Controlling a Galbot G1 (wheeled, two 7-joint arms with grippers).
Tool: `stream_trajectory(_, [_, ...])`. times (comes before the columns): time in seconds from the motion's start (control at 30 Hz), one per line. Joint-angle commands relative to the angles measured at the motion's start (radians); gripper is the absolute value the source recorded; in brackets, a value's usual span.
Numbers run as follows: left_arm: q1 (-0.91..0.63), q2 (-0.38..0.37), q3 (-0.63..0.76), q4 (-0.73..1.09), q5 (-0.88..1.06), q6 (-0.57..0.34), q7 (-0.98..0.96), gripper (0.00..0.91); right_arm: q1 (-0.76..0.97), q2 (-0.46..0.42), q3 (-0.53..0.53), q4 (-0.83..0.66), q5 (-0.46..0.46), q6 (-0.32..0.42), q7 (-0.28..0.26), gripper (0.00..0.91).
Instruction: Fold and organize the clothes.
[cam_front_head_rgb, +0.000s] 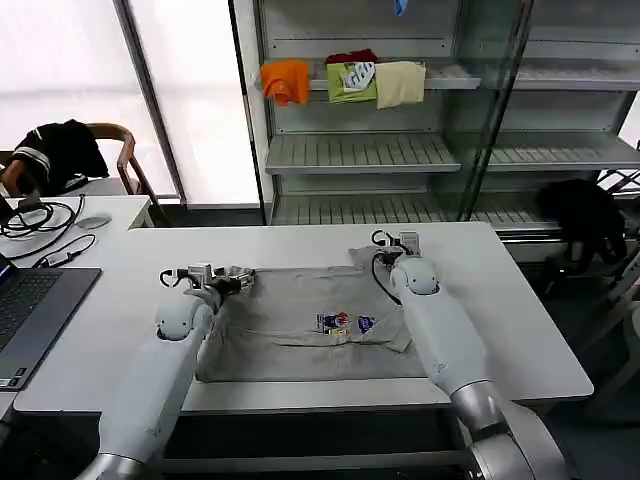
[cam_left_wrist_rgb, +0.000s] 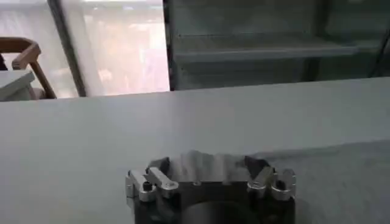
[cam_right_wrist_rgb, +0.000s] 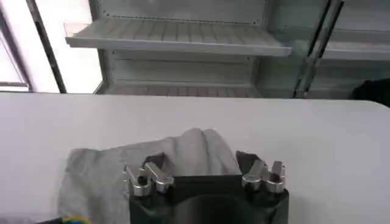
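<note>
Shirt (cam_front_head_rgb: 300, 320): one grey shirt is lying flat on the white table (cam_front_head_rgb: 520, 330), seen from the head.
Left gripper (cam_left_wrist_rgb: 210, 176): fingers are biting a fabric bunch.
Right gripper (cam_right_wrist_rgb: 204, 173): fingers are squeezing a fabric bump.
Risk: cloth could be slipping out and the fold going crooked if one arm is pulling faster.

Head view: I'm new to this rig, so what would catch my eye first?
A grey shirt with a small multicoloured print lies spread on the white table. The left claw and right claw each sit at a far corner of it. Behind, orange, green and cream cloths brighten a shelf.
</note>
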Motion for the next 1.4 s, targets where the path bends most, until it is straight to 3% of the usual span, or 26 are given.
stream_trajectory(0.03, [0.023,0.0,0.004,-0.011,0.004,0.005,-0.002,0.02,-0.015,0.003,0.001,0.008,0.002,-0.012,0.001,0.0])
stream_trajectory(0.67, [0.03,-0.011,-0.006,-0.043,-0.021,-0.026,-0.005,0.02,-0.052,-0.018,0.019,0.109,0.019,-0.018,0.0,0.0])
stream_trajectory(1.4, [0.134,0.026,-0.031,-0.291,-0.039,-0.063,-0.026,0.02,-0.2,-0.091,0.049,0.55,0.047,-0.03,0.012,0.0])
